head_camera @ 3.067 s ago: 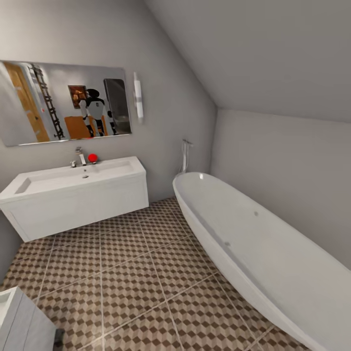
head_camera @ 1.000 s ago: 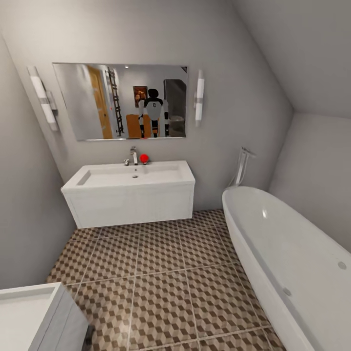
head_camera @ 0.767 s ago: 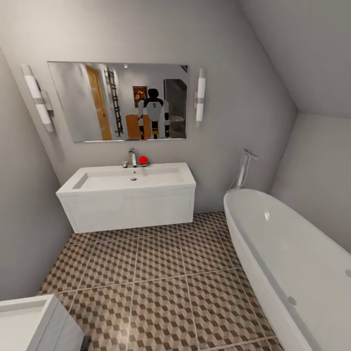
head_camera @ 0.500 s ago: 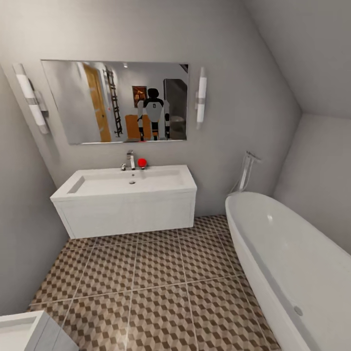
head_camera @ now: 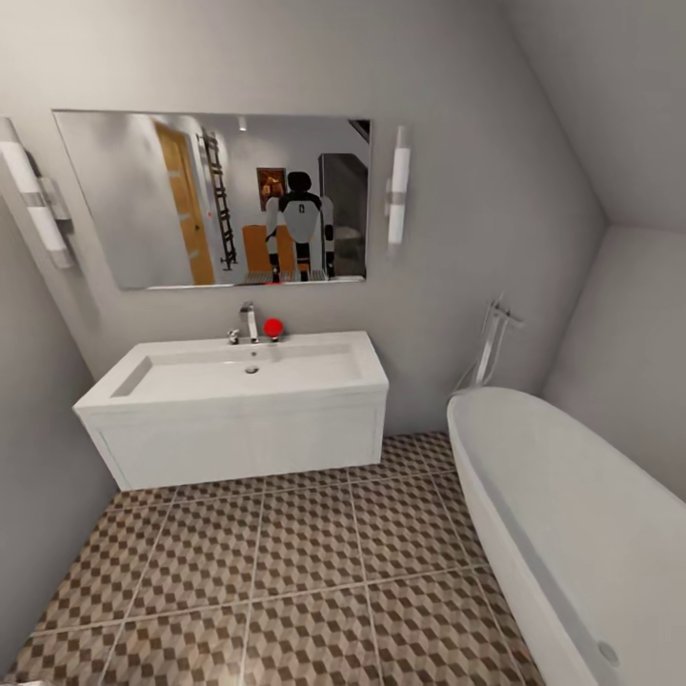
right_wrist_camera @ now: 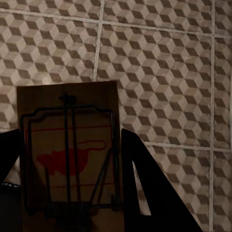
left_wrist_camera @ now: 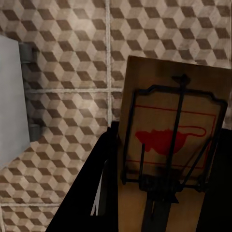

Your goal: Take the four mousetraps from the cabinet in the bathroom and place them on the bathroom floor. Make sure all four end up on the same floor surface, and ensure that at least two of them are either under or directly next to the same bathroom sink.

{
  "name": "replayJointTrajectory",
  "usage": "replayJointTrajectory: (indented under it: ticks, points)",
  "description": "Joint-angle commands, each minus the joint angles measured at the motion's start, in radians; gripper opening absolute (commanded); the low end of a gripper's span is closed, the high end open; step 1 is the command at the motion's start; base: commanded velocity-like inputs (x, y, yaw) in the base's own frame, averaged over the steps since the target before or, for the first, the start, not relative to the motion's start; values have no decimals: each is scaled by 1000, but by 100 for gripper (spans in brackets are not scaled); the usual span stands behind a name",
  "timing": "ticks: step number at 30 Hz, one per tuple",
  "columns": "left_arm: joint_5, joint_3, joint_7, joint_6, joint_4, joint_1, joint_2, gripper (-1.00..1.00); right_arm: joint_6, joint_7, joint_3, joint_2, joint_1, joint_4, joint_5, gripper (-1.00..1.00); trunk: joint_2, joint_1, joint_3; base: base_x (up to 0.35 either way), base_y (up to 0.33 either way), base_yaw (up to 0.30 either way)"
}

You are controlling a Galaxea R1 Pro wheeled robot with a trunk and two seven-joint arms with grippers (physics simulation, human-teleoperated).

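Tan wood fills both wrist views: the left fingers (left_wrist_camera: 159, 203) are clamped on one trap (left_wrist_camera: 171, 145), the right fingers (right_wrist_camera: 67, 193) on another trap (right_wrist_camera: 67, 145), each board's long axis running out along its fingers, above the floor (head_camera: 286, 562). Ahead stands the sink (head_camera: 238, 400), bare tiles in front of it and the tub (head_camera: 572, 524) off to the right. Neither arm looks nearer; the drop spot lies forward and down.

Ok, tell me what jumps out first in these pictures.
A tan mousetrap with a red mouse mark sits between the left gripper's dark jaws, and a second mousetrap between the right gripper's jaws, both above the cube-patterned bathroom floor. Ahead, the white bathroom sink hangs under a wide mirror, bathtub at right.
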Motion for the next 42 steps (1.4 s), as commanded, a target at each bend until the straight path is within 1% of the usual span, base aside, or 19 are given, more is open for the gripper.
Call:
replayJointTrajectory:
  ticks: [1,7,10,20,35,42]
  points:
    - [-2,-2,11,0,-4,-2,1,-100,-6,0,7,0,-2,4,-3,-100,-2,1,-2,339,0,0]
    - [-2,-4,11,0,-5,-2,0,-100,-6,0,7,0,-1,4,-3,-100,-2,1,-2,339,0,4]
    - [-2,-4,11,0,-5,-2,0,-100,-6,0,7,0,-1,5,-3,-100,-2,1,-2,261,0,154]
    - [-2,-4,11,0,-6,-2,-1,-100,-6,0,7,0,-1,4,-3,-100,-2,1,-2,38,0,245]
    - [-2,-4,11,0,-7,-2,-1,-100,-2,-1,7,-8,-1,3,-4,-100,-2,1,-2,3,0,11]
    - [-1,-3,11,0,-3,-2,11,-100,-5,-1,7,-6,-1,2,-2,-100,-2,1,-2,280,0,0]
